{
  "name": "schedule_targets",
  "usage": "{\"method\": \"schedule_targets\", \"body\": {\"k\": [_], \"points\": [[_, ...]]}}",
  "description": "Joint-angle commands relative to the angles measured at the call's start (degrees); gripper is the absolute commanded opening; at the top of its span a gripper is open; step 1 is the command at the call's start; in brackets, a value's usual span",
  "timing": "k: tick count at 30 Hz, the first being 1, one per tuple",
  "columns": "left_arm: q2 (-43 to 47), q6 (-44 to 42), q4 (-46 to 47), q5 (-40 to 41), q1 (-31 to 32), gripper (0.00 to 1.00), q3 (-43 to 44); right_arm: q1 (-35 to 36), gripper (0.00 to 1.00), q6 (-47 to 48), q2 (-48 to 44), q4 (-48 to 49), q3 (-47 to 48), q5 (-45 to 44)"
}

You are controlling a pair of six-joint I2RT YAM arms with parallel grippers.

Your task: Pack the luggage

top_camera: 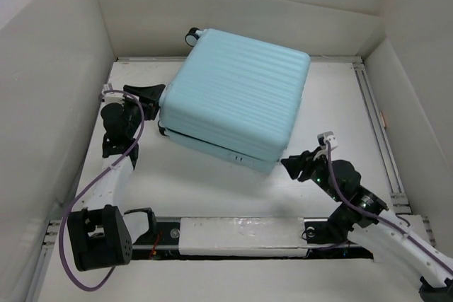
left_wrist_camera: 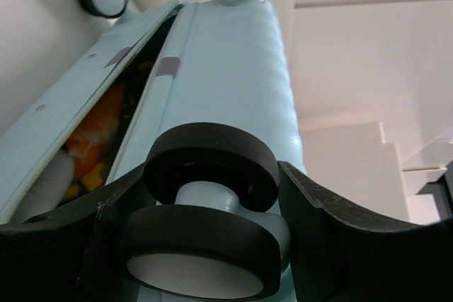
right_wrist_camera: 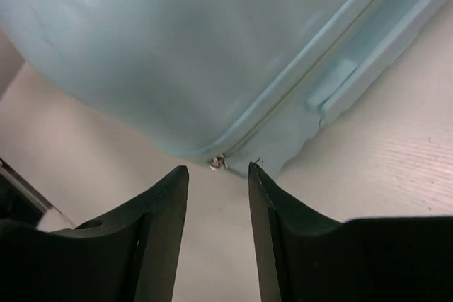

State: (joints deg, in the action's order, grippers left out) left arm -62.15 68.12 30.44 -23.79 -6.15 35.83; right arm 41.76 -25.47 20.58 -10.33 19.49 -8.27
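Top external view: the luggage (top_camera: 237, 97) lies on the counter (top_camera: 340, 104), lid slightly ajar. Left gripper (left_wrist_camera: 212, 178) jaws clamp a caster wheel (left_wrist_camera: 209, 153). Right gripper (right_wrist_camera: 217, 189) jaws stand narrow and empty, near the zipper pull (right_wrist_camera: 218, 163).

Both arms are white tubular links joined by black motor housings. On the left arm (top_camera: 106, 175) a purple cable (top_camera: 74, 203) loops from the blocky black base to just behind the left gripper (top_camera: 152, 93). The right arm (top_camera: 382, 228) carries a small white connector (top_camera: 327, 137) just behind the right gripper (top_camera: 294, 164). The fingers (right_wrist_camera: 159, 231) are matte black, flat-faced and tapering.
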Motion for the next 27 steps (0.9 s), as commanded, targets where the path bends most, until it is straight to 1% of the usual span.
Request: {"method": "schedule_targets", "body": {"k": [1, 4, 5, 7, 8, 11, 13, 16, 17, 19, 22, 27], "points": [[3.8, -10.6, -0.3, -9.2, 1.3, 0.0, 4.8, 1.4, 0.36, -2.1, -0.5, 2.2, -2.4, 5.7], [3.3, -13.0, -2.0, -8.5, 1.3, 0.0, 5.0, 2.0, 0.36, -1.0, 2.4, 4.3, -3.0, 6.5], [3.3, -13.0, -1.4, -8.5, 0.8, 0.0, 4.3, 2.0, 0.41, -0.2, 3.2, 4.9, -3.0, 7.0], [2.6, -13.0, 0.1, -9.0, 0.3, 0.0, 2.7, 2.0, 0.48, 0.4, 4.7, 5.7, -3.0, 6.2], [2.1, -12.2, 1.0, -9.0, -0.3, 0.0, 0.7, 2.0, 0.5, 0.9, 5.9, 6.5, -3.0, 5.3], [1.5, -11.7, 2.3, -9.5, -0.9, 0.0, -0.5, 2.0, 0.56, 2.5, 7.4, 9.1, -3.0, 3.2], [1.0, -12.2, 2.3, -9.5, -0.9, 0.0, -1.0, 2.0, 0.56, 3.9, 8.2, 10.5, -3.6, 1.8], [0.4, -12.2, 2.3, -9.5, -0.9, 0.0, -1.0, 2.0, 0.56, 5.5, 9.7, 13.9, -4.2, 2.5], [0.4, -12.2, 2.9, -9.5, -0.9, 0.0, -1.0, 2.0, 0.53, 6.2, 10.6, 14.6, -4.2, 2.5], [-0.3, -12.7, 2.9, -9.5, -0.9, 0.0, -1.0, 2.0, 0.51, 7.0, 11.4, 16.0, -4.2, 2.5], [-0.8, -12.7, 2.9, -9.5, -0.9, 0.0, -1.0, 2.0, 0.48, 7.6, 12.6, 16.7, -4.2, 2.5], [-2.4, -13.4, 2.9, -9.0, -0.9, 0.0, 0.2, 2.0, 0.48, 7.6, 14.3, 17.2, -4.2, 3.0]]}}
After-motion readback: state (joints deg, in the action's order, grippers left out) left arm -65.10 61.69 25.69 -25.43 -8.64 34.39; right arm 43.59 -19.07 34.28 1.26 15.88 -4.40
